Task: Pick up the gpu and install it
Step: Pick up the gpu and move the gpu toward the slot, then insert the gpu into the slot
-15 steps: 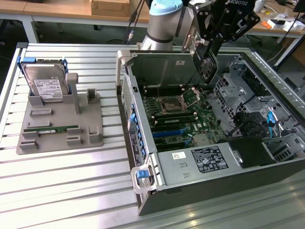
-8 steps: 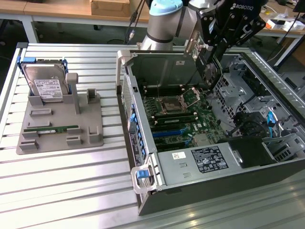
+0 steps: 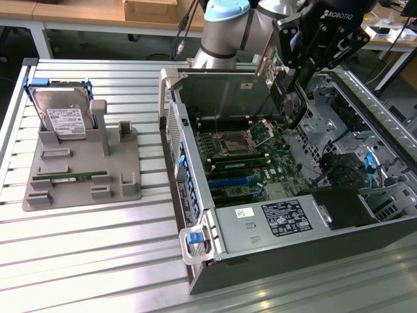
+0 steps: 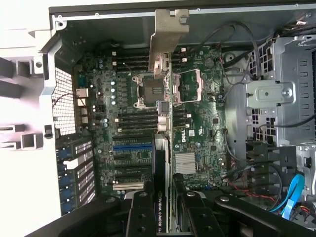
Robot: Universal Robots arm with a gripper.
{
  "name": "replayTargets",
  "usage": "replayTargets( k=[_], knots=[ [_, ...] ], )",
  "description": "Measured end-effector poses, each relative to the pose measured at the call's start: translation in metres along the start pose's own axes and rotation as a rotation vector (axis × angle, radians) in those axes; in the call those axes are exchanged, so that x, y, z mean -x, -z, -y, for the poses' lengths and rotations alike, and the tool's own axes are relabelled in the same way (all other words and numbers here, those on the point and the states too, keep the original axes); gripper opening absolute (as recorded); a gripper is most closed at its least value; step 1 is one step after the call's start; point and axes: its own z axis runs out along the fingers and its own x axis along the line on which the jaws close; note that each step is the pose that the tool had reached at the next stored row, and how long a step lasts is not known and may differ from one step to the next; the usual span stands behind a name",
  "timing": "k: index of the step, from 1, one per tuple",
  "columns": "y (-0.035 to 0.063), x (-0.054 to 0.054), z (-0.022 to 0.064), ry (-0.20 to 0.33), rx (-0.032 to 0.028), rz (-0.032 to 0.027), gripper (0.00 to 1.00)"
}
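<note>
The gpu [image 3: 284, 91] is a thin black card with a silver bracket, and it hangs edge-down over the open computer case [image 3: 260, 261]. My gripper [image 3: 294, 65] is shut on it from above. In the wrist view the gpu [image 4: 162, 163] runs edge-on between my two black fingers [image 4: 142, 212], with its bracket [image 4: 170, 29] at the far end. It is above the motherboard [image 4: 197, 128], roughly over the CPU socket [image 3: 231, 142]. The blue expansion slots [image 4: 131, 147] lie beside the card, apart from it.
A grey holder [image 3: 85, 169] on the slatted table at the exterior view's left carries a silver hard drive [image 3: 62, 114] and a green memory stick [image 3: 68, 176]. Inside the case are a metal drive cage [image 4: 276, 98], cables with a blue one [image 4: 294, 195], and a power supply [image 3: 273, 218].
</note>
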Motion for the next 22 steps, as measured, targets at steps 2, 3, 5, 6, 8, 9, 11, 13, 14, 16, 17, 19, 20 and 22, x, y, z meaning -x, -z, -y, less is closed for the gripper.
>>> replayTargets(
  k=[2,3,5,6,8,9,11,13,14,16,17,19,20,22],
  knots=[
    [0.0001,0.0,0.0001,0.0,-0.0001,-0.0001,0.26],
    [0.0001,0.0,0.0001,0.0,-0.0001,0.0,0.26],
    [0.0,0.0,0.0001,0.0,-0.0001,0.0,0.26],
    [0.0,0.0,0.0001,0.0,0.0,0.0,0.26],
    [0.0001,0.0,0.0001,0.0,-0.0001,-0.0001,0.26],
    [0.0,0.0,0.0001,0.001,0.0,0.0,0.26],
    [0.0,0.0,0.0,0.034,0.0008,-0.0014,0.26],
    [0.0,0.0,0.0001,0.09,0.0022,-0.0038,0.26],
    [0.0,0.0,0.0,0.127,0.0031,-0.0053,0.26],
    [0.0,0.0,0.0001,0.184,0.0045,-0.0076,0.26],
    [0.0,0.0,0.0001,0.202,0.0049,-0.0083,0.26],
    [0.0,0.0,0.0001,0.239,0.0059,-0.0098,0.26],
    [0.0,0.0,0.0001,0.261,0.0063,-0.0107,0.26],
    [0.0,0.0,0.0001,0.299,0.0072,-0.0123,0.26]
  ],
)
